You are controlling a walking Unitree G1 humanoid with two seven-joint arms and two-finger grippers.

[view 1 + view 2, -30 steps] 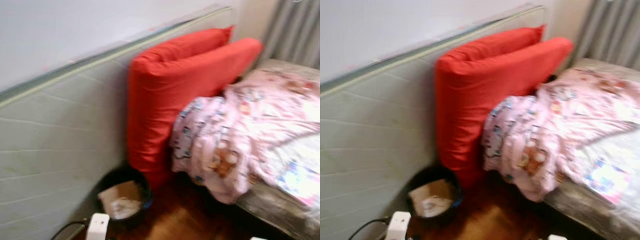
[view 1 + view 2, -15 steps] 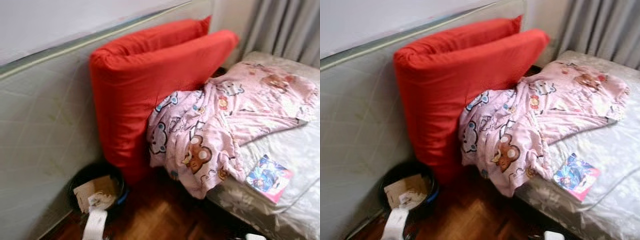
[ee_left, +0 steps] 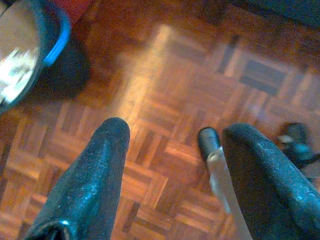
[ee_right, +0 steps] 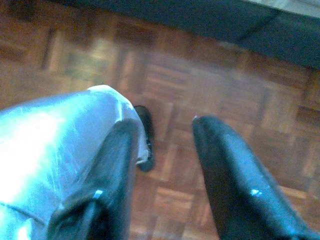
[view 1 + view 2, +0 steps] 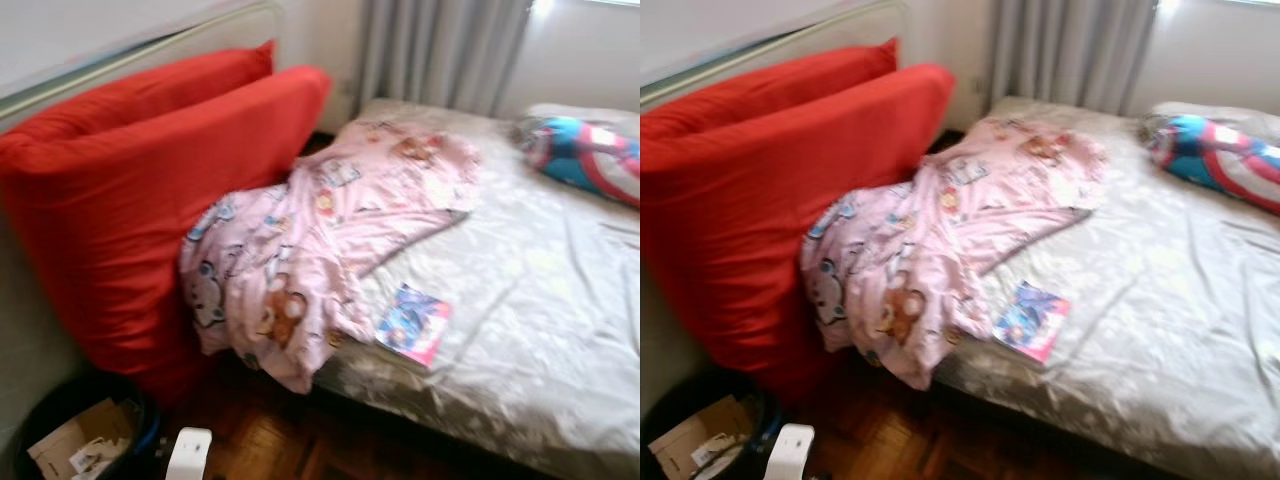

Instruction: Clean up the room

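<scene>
My left gripper (image 3: 172,145) hangs over the parquet floor (image 3: 165,90), fingers (image 3: 95,170) spread wide, nothing held. My right gripper (image 4: 165,150) is also over the floor, fingers apart, empty; a silvery-blue surface sits against one finger (image 4: 107,165), can't tell what it is.

Head view: bed (image 5: 540,300) with grey sheet ahead. Pink blanket (image 5: 310,240) is crumpled at the near corner, draping over the edge toward the floor. Booklet (image 5: 413,322) lies on the sheet just beside the blanket's edge. One folded red cushion leans against the headboard, touching the blanket. Blue-red pillow (image 5: 585,150) at the far side. Black bin (image 5: 75,440) with cardboard and paper sits on the floor below the cushion. White part of my left gripper above the floor next to the bin, blurred.
</scene>
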